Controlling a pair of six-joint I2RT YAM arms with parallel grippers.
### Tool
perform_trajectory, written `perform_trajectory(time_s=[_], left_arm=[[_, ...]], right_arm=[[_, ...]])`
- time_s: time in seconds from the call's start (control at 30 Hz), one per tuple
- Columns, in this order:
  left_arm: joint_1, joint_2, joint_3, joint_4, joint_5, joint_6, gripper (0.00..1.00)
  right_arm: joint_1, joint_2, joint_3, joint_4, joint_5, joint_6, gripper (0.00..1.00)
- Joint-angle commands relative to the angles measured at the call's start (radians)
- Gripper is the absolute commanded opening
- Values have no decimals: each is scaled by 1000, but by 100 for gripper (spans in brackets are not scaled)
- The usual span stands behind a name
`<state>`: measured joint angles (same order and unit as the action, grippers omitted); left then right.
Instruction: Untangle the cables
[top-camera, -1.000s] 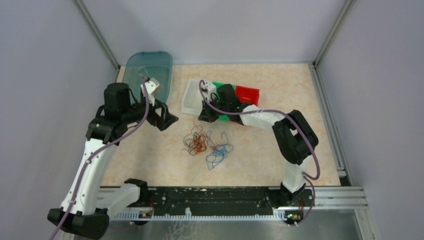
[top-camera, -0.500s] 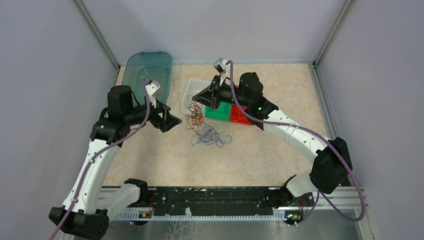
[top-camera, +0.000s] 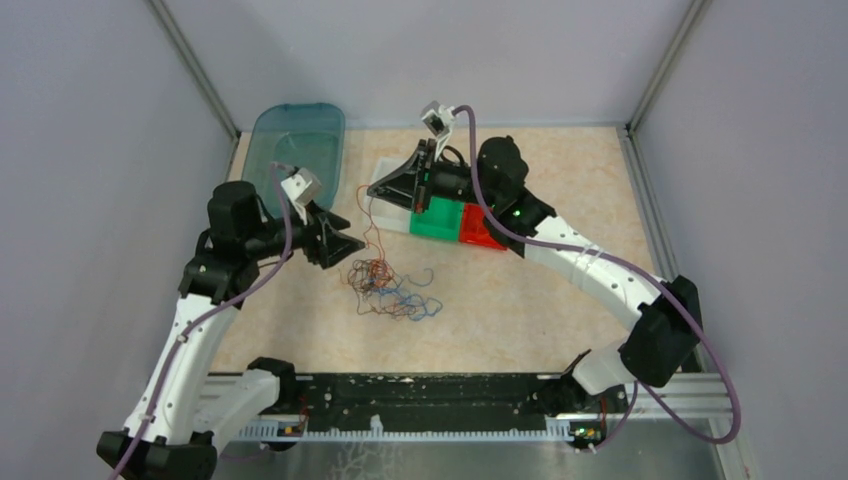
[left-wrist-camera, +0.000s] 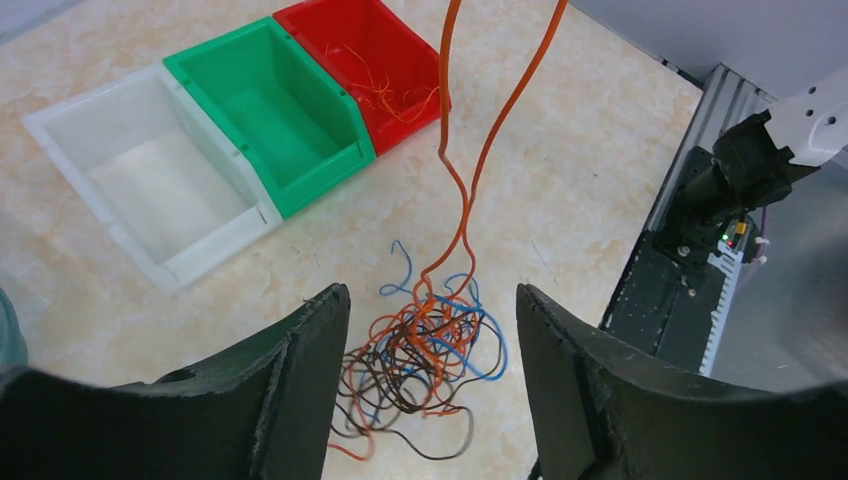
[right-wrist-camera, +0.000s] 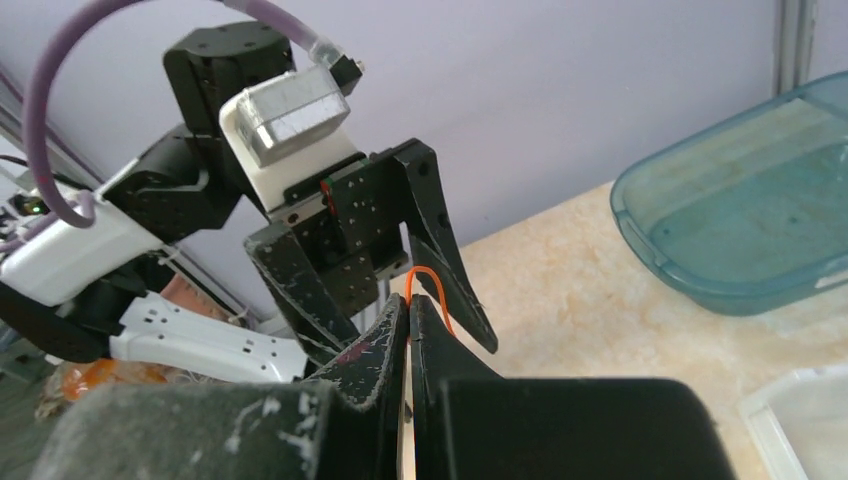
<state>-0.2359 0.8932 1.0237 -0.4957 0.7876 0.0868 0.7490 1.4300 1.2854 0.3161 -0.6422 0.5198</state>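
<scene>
At mid-frame, the cables (top-camera: 388, 290) have been dragged left towards the spread left gripper (top-camera: 352, 243), one orange wire (left-wrist-camera: 465, 190) being drawn up, pinched in the right gripper (top-camera: 374, 190), so separation is judged begun

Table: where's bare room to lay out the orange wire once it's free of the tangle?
Widest bare patch: near right, between the tangle and the right arm, below the red bin. Another lies far right, behind that bin. Crowded: from the left gripper to the bins, where the right gripper holds the wire up.
</scene>
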Motion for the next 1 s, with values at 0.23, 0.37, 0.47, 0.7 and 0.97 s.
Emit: perform_trajectory(time_s=[0.23, 0.37, 0.47, 0.7, 0.97], left_arm=[[-3, -60, -93, 126, 61, 5, 61], [-5, -63, -128, 160, 138, -56, 63], [-5, -69, -163, 207, 106, -88, 62], [-6, -60, -233, 297, 169, -263, 65], [-6, -76, -277, 291, 132, -252, 32]], right_arm=[[17, -3, 99, 104, -71, 93, 0], [25, 3, 117, 132, -60, 114, 0], [37, 12, 130, 166, -46, 147, 0], [77, 20, 177, 170, 41, 140, 0], [88, 27, 213, 182, 67, 146, 0]])
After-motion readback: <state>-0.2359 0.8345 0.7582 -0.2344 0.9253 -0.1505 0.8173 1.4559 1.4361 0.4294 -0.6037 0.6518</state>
